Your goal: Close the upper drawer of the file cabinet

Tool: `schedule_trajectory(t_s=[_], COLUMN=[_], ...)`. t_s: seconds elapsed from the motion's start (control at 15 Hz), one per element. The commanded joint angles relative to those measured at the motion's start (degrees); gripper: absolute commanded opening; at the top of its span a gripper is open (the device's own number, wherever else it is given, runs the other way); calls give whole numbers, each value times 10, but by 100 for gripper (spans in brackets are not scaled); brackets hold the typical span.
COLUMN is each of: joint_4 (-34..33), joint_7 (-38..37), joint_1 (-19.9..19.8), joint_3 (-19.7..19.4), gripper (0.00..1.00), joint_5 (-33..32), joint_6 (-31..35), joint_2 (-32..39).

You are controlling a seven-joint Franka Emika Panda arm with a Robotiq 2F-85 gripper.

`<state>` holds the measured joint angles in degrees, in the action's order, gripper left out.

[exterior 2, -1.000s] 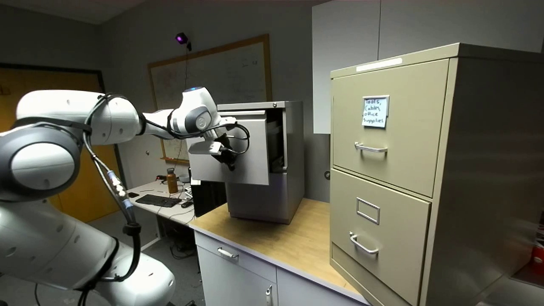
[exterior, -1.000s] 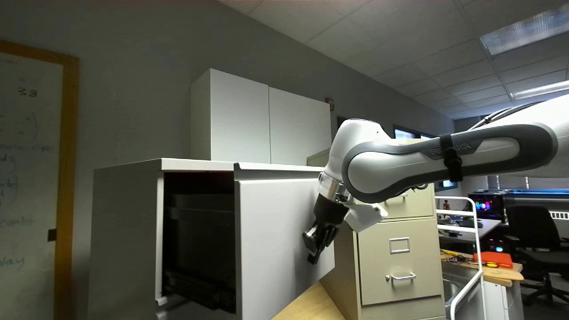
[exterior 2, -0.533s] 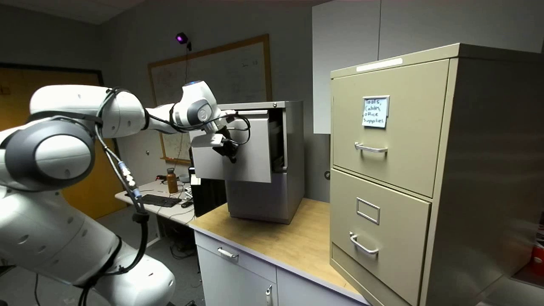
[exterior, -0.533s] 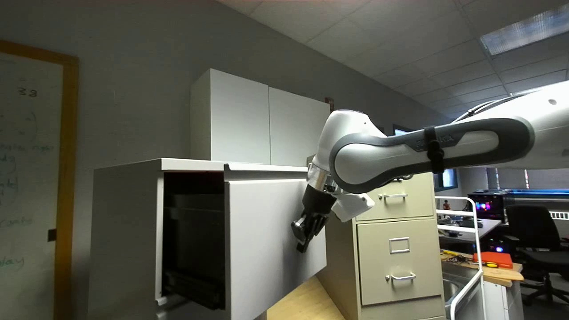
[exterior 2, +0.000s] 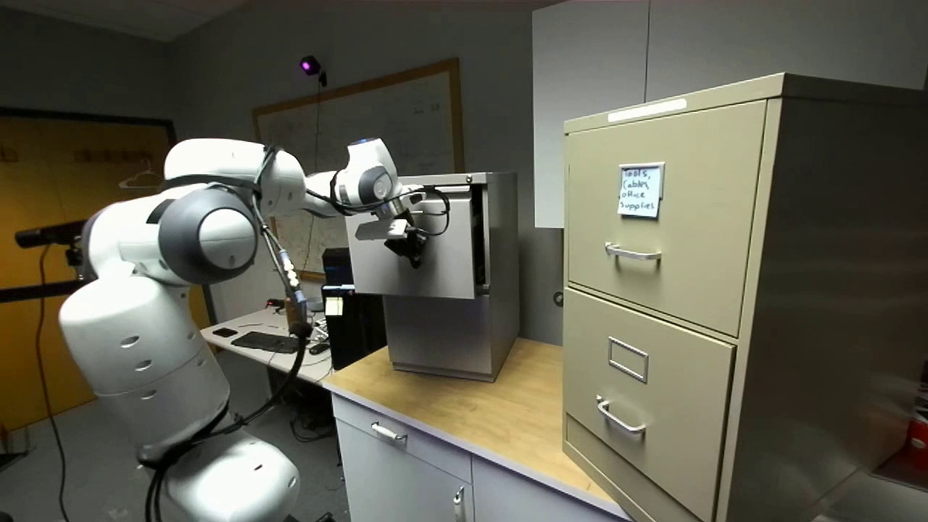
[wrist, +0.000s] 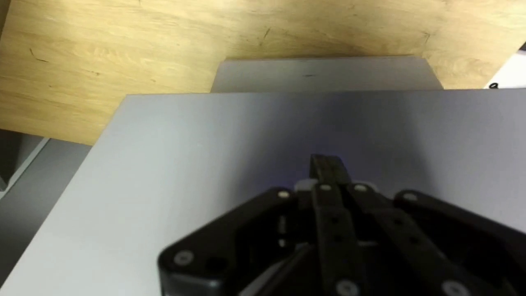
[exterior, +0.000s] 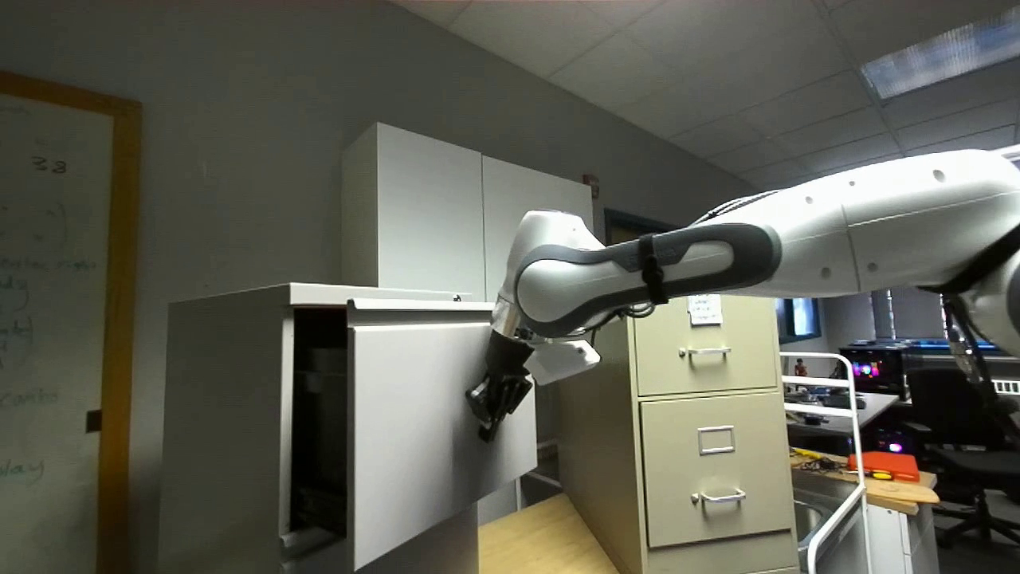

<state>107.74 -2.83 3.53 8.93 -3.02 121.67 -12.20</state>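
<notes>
One black gripper (wrist: 326, 162) is pointing downward, its fingers pressed together and their tips resting against the front of the upper drawer (exterior: 418, 430), which is jutting partway out; its dark inside is showing, contents too dim to tell. Behind, the file cabinet (exterior: 227, 430) is standing on a wooden counter (exterior 2: 523, 406), its lower drawer (exterior 2: 438, 333) sitting flush. Farther off, a beige cabinet (exterior 2: 768, 290) with both drawers (exterior 2: 674, 413) closed is bearing a note (exterior 2: 638, 192) reading "Tools, Cables, office supplies".

Smooth upper drawer (exterior: 418, 430), metal file cabinet (exterior 2: 503, 290), wood-grain countertop (exterior 2: 482, 406)
</notes>
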Motion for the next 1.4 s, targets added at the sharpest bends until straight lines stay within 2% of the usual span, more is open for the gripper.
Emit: schedule_trajectory(t_s=[0.0, 1.07, 1.33], joint_4=[-139, -538, -632], joint_7=[-14, -16, -16], joint_1=[6, 67, 75], joint_3=[0, -29, -30], gripper=[0, 0, 0], joint_5=[-20, -62, -73], joint_6=[-25, -168, -239], joint_2=[101, 382, 434])
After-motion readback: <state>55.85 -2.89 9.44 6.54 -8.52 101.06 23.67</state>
